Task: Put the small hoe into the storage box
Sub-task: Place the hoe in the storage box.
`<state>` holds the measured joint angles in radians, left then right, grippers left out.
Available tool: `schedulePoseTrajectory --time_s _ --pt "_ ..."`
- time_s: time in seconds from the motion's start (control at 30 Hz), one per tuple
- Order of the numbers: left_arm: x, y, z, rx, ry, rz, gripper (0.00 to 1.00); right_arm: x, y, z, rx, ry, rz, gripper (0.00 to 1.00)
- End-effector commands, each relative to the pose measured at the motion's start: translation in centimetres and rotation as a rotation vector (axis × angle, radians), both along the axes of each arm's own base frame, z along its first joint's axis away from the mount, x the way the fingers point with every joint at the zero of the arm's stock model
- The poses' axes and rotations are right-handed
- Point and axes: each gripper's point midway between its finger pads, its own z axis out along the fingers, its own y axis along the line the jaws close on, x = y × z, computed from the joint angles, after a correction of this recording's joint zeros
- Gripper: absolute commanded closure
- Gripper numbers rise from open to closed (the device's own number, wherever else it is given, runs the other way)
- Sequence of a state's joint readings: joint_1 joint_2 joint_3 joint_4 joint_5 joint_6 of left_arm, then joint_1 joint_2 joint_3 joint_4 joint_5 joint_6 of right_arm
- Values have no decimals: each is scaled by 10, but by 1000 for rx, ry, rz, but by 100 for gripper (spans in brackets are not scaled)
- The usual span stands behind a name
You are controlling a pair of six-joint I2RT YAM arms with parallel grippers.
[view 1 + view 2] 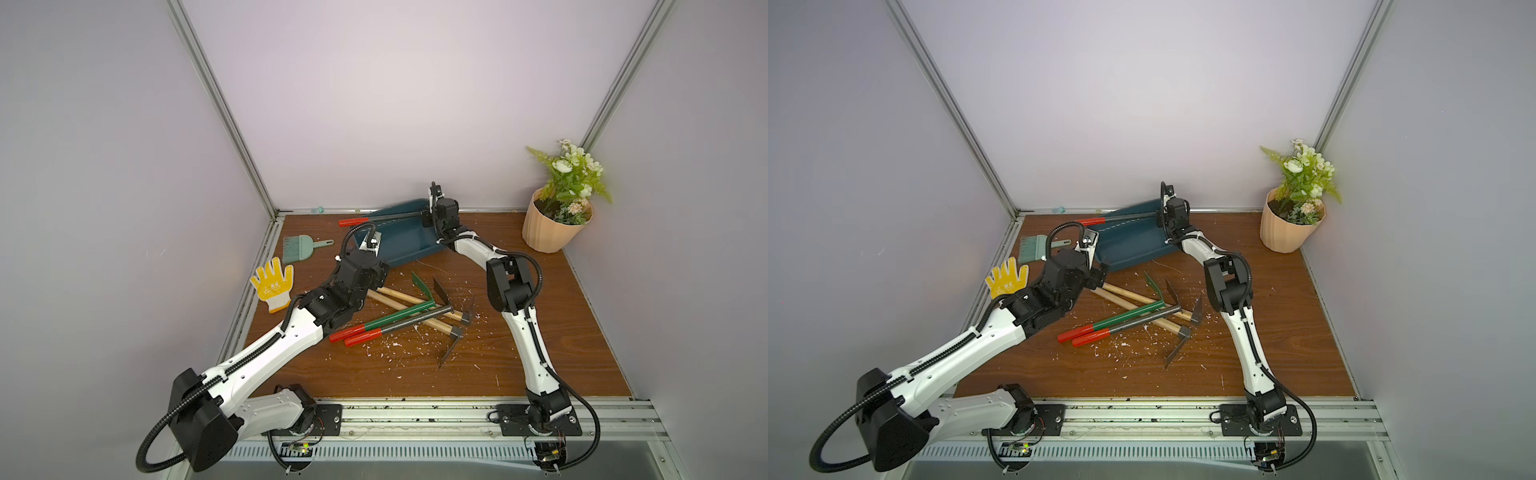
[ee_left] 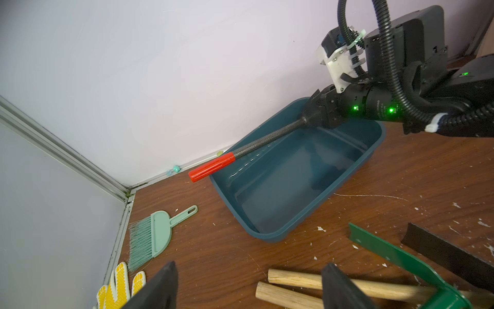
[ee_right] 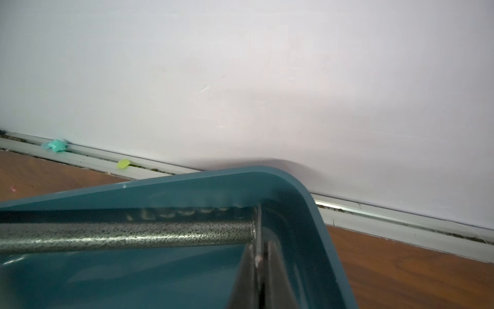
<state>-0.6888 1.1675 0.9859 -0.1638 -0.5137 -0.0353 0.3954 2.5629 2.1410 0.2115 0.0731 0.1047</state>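
Right hand (image 2: 311, 117) pinches the hoe (image 2: 267, 141) near its head, holding it along the far wall of the box (image 2: 270, 236), red grip jutting past the rim; left hand (image 2: 250, 286) hangs spread beside the box.

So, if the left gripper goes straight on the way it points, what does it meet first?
Most likely the box, at its near wall: the open left gripper points at it over the table. Two wooden handles lie close below; depth is unclear.
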Motion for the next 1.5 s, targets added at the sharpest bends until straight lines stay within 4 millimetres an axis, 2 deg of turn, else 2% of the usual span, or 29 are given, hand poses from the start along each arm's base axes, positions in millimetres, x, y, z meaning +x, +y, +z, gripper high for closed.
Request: schedulePoseTrajectory --time_s 0.0,0.37,0.4,0.5,0.57,0.73,0.9,1.0,1.13,1.2,1.3,1.37,1.47 --pt "3 9 2 -18 0 33 15 11 -5 62 76 -136 -2 100" --pt "14 7 -4 -6 21 28 15 22 -18 31 78 -69 1 100" --pt "14 7 -4 -5 22 29 15 22 -20 29 76 -63 -3 98" --pt "14 5 -5 -7 25 24 15 20 -18 29 74 -60 11 84" --pt "14 4 -5 -9 26 20 15 17 -18 31 73 -63 18 77" --pt "13 5 -8 -11 31 20 15 5 -14 52 77 -91 64 71" --pt "11 7 -9 -23 24 24 14 -20 -10 100 88 -166 134 68" --pt "10 8 -14 -29 29 29 14 -43 -11 135 78 -219 153 67" --pt "13 7 -23 -52 38 39 14 -91 -11 177 38 -268 190 67" --pt "15 7 -29 -80 45 35 14 -115 -6 177 16 -192 226 67" --pt "22 9 -41 -177 63 24 14 -161 14 161 15 -19 325 70" --pt "27 10 -47 -267 67 3 14 -203 29 145 -45 20 367 70" --pt "33 8 -53 -346 76 -20 14 -251 44 117 -124 98 418 70"
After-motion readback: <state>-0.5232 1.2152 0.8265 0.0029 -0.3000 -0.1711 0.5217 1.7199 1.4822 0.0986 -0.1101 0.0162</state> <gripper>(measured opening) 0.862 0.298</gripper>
